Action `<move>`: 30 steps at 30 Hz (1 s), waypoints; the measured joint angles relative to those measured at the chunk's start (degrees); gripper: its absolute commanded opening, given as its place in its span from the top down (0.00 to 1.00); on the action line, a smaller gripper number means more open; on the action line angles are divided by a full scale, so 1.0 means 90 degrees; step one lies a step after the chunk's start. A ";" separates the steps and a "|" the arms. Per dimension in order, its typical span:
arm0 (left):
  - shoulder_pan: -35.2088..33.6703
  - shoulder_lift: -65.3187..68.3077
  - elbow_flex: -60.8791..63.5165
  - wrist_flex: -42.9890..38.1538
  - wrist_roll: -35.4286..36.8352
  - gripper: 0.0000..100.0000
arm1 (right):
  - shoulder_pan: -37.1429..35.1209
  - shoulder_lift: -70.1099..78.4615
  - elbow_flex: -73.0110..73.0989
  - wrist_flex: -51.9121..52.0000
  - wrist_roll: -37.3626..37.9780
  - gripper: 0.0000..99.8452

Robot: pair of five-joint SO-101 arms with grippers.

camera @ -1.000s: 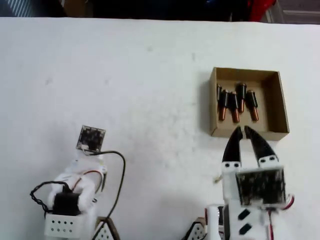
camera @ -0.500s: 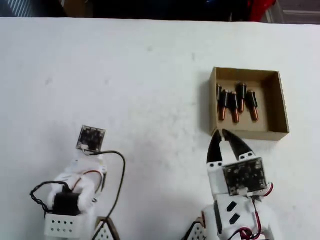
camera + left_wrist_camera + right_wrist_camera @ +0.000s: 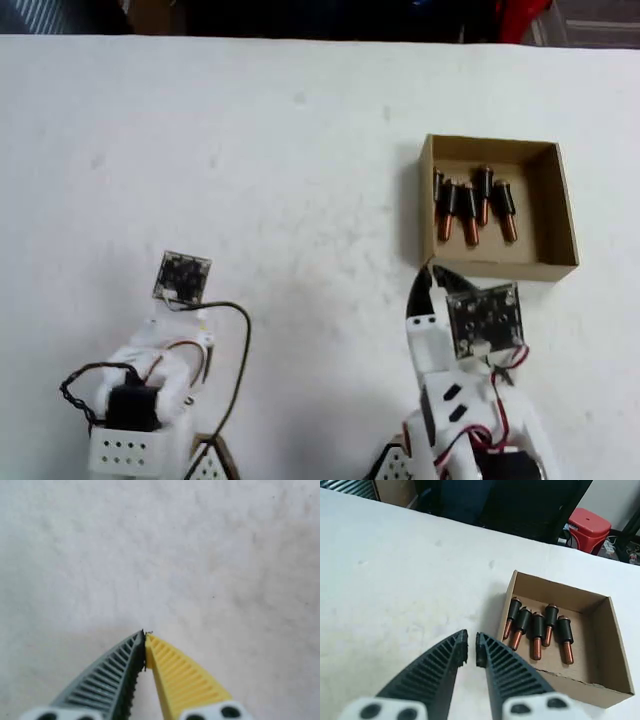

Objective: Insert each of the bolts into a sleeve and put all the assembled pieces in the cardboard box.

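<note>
The cardboard box [image 3: 566,215] sits on the right side of the white table, with several copper bolts in black sleeves [image 3: 472,208] lying side by side inside it. My right gripper [image 3: 432,276] is just short of the box's near left corner, its black fingers [image 3: 492,662] drawn together to a thin gap with nothing between them. In the right wrist view the box [image 3: 616,647] and its assembled pieces [image 3: 538,630] lie beyond the gripper [image 3: 471,647]. My left gripper [image 3: 145,636] is shut and empty over bare table, at the near left under its camera board [image 3: 183,275].
The white table [image 3: 300,180] stretches bare to the left of the box and behind it. Dark chairs and a red container [image 3: 589,522] stand beyond the far edge. A black cable [image 3: 240,350] loops beside the left arm.
My right arm has swung slightly left, toward the box's near left corner. Its fingers stayed nearly together. The left arm has not moved.
</note>
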 measured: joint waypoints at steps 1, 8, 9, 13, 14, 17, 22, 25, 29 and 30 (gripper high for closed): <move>0.0000 0.0000 0.0000 0.0000 0.0000 0.98 | 0.0000 0.0000 0.0107 -0.0068 0.0000 0.98; 0.0000 0.0000 0.0000 0.0000 0.0000 0.98 | 0.0000 0.0010 0.1768 -0.1114 0.0000 0.98; 0.0000 0.0000 0.0000 0.0000 0.0000 0.98 | 0.0000 0.0020 0.2071 -0.1328 0.0000 0.98; 0.0000 0.0000 0.0000 0.0000 0.0000 0.98 | 0.0000 0.0059 0.2950 -0.2051 0.0000 0.98; 0.0000 0.0000 0.0000 0.0000 0.0000 0.98 | 0.0000 0.0059 0.3077 -0.2139 0.0000 0.98; 0.0000 0.0000 0.0000 0.0000 0.0000 0.98 | 0.0000 0.0039 0.3292 -0.2247 0.0000 0.98; 0.0000 0.0000 0.0000 0.0000 0.0000 0.98 | -0.0010 0.0059 0.3643 -0.2266 0.0000 0.98; 0.0000 0.0000 0.0000 0.0000 0.0000 0.98 | -0.0010 0.0068 0.3858 -0.2266 0.0000 0.98; 0.0000 0.0000 0.0000 0.0000 0.0000 0.98 | -0.0010 0.0068 0.3976 -0.2266 0.0000 0.98; 0.0000 0.0000 0.0000 0.0000 0.0000 0.98 | -0.0010 0.0068 0.3976 -0.2256 0.0000 0.98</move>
